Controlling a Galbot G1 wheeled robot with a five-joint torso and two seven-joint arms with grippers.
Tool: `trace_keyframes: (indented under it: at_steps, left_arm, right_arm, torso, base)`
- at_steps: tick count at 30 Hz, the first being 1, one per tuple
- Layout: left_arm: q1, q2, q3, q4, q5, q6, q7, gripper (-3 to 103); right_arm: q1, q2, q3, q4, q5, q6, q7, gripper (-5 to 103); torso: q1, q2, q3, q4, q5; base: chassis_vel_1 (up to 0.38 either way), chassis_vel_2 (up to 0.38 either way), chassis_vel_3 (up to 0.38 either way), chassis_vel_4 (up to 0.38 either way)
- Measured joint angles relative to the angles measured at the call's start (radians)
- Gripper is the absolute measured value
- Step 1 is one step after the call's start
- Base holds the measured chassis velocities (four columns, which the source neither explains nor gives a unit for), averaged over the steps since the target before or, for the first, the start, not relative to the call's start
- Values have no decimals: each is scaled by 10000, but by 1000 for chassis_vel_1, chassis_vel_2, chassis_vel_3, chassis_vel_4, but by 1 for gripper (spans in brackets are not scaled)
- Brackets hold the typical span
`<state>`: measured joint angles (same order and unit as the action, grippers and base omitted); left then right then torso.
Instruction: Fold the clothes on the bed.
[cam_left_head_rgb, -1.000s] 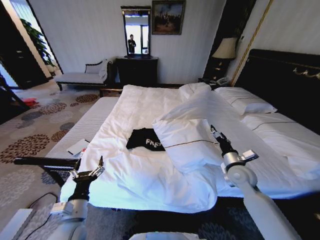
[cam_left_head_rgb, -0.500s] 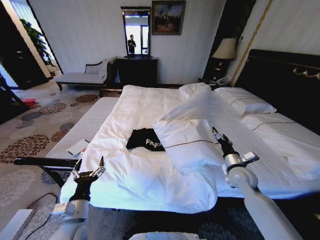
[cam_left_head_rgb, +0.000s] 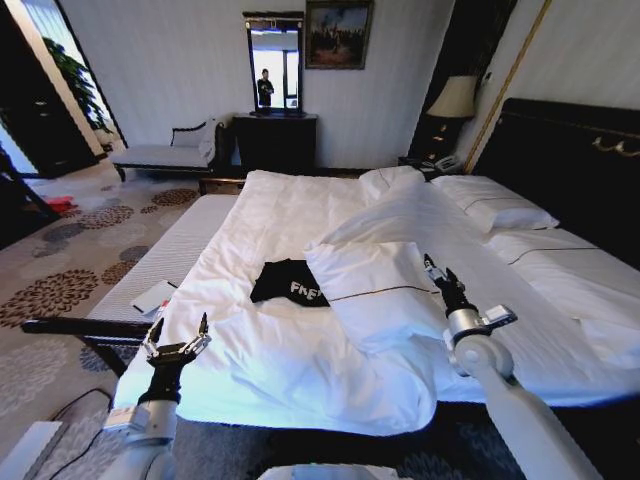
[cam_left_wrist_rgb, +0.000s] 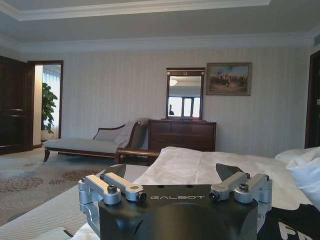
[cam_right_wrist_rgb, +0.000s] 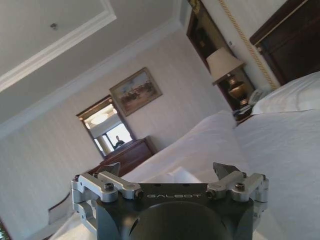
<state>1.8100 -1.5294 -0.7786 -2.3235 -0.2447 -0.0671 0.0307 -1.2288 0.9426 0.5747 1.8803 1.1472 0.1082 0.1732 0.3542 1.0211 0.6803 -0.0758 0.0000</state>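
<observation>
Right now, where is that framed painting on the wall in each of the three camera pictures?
Head view: painting on the far wall, beside the mirror.
Left wrist view: far wall beyond the left gripper, beside the mirror.
Right wrist view: tilted, beyond the right gripper, beside the mirror.
Shared landmark: the mirror above the dark dresser.

Dark dresser (cam_left_head_rgb: 274, 140) under mirror (cam_left_head_rgb: 274, 62); chaise (cam_left_head_rgb: 165, 152) beside it; lamp (cam_left_head_rgb: 451, 98) by far wall.

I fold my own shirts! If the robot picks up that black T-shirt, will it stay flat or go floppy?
Probably floppy: the black T-shirt already lies bunched and wrinkled on the white duvet. It looks thin, so likely light, and would sag from wherever it's pinched.
</observation>
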Motion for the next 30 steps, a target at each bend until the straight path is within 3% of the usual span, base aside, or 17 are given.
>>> trace_keyframes:
  at_steps: [4, 7, 12, 21, 30]
  left_arm:
    - [-4, 11, -29, 0, -14, -3, 0, 100]
    - [3, 43, -103, -6, -58, -4, 0, 100]
    - [-8, 98, -256, 56, -189, -4, -5, 100]
    - [-157, 132, -375, 350, -282, -1, -17, 100]
    - [-264, 125, -356, 522, -285, 27, -19, 100]
  right_arm:
    - [615, -167, -302, -300, 348, -743, -206, 100]
    - [1354, -281, -687, -544, 1342, -1768, -228, 100]
    - [2252, -352, -1213, -883, 2272, -2744, -425, 100]
    - [3353, -198, -2085, -1962, 2527, -3354, -30, 100]
    - [3930, -3, -2479, -2386, 2735, -3419, -62, 103]
  torso:
    - [0, 0, 0, 6, -2]
    - [1, -1, 1, 6, 0]
    - [0, 0, 1, 3, -1]
    - [1, -1, 1, 3, 0]
    - [1, -1, 0, 2, -1]
  base:
    - [0, 0, 0, 0]
    - [0, 0, 0, 0]
    - [0, 0, 0, 0]
    - [0, 0, 0, 0]
    - [0, 0, 0, 0]
